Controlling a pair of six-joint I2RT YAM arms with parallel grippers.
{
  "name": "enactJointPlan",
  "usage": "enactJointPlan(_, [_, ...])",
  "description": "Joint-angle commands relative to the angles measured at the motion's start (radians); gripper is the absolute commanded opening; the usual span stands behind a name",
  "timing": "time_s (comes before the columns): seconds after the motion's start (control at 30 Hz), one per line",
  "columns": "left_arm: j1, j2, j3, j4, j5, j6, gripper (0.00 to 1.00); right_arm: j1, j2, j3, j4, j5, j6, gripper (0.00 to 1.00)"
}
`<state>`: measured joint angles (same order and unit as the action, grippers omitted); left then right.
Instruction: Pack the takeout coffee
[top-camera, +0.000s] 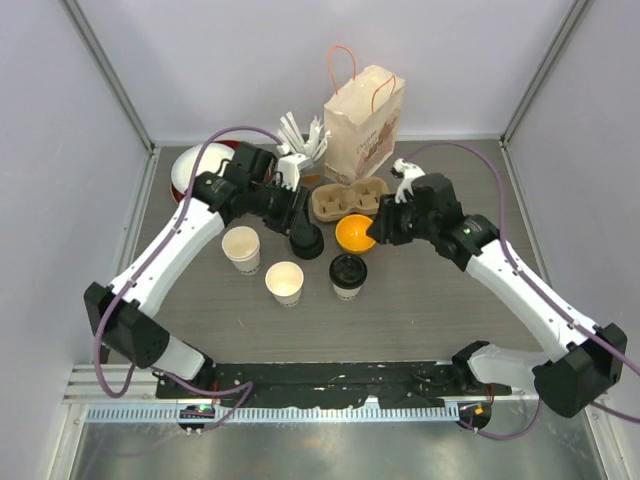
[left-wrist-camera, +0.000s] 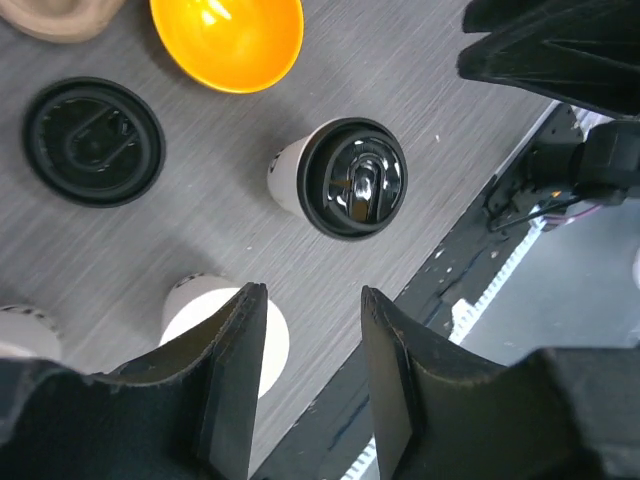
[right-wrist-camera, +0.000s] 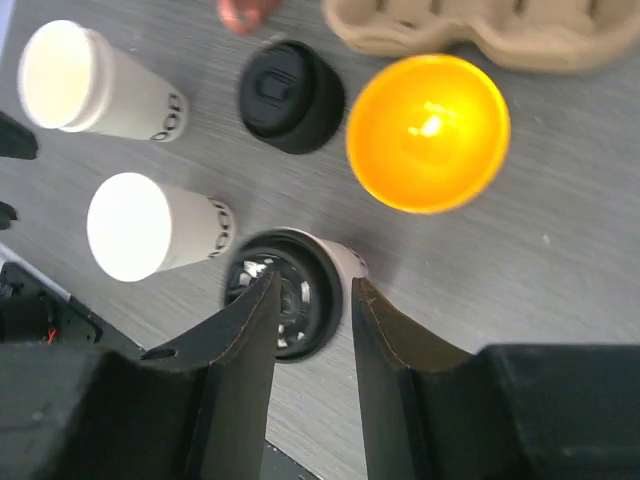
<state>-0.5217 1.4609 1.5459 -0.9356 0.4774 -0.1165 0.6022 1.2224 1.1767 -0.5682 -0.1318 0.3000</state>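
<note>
Left gripper (left-wrist-camera: 312, 295) jaws parted, empty. Mid-frame stand two uncapped cups (top-camera: 241, 247), a loose lid (top-camera: 306, 240) and one lidded cup (top-camera: 347, 275), none in the carrier (top-camera: 348, 200) above (packing apparently unstarted). Right gripper (right-wrist-camera: 315, 280) likewise parted, empty.

cup lid (left-wrist-camera: 353, 178): glossy black plastic | cup (right-wrist-camera: 160, 228): matt paper | bowl (right-wrist-camera: 428, 132): glossy orange | carrier (top-camera: 348, 199): rough pulp

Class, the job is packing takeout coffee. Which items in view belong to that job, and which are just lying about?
Job: lidded cup; open cup; second open cup; loose black lid; cup carrier; paper bag.
Lying about: orange bowl; red-rimmed plate.
</note>
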Motion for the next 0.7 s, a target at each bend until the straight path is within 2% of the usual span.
enactJointPlan(0.0, [0.002, 0.079, -0.059, 0.162, 0.108, -0.184, 0.43, -0.116, -0.093, -0.168, 0.120, -0.222, 0.097, 0.40])
enactJointPlan(0.17, [-0.006, 0.145, -0.127, 0.253, 0.147, -0.282, 0.35, -0.171, -0.124, -0.279, 0.191, -0.310, 0.137, 0.41])
enactJointPlan(0.33, [-0.023, 0.144, -0.187, 0.291, 0.145, -0.316, 0.29, -0.190, -0.129, -0.350, 0.226, -0.353, 0.160, 0.34])
enactJointPlan(0.67, [-0.049, 0.182, -0.242, 0.333, 0.179, -0.362, 0.27, -0.194, -0.106, -0.408, 0.260, -0.353, 0.169, 0.29])
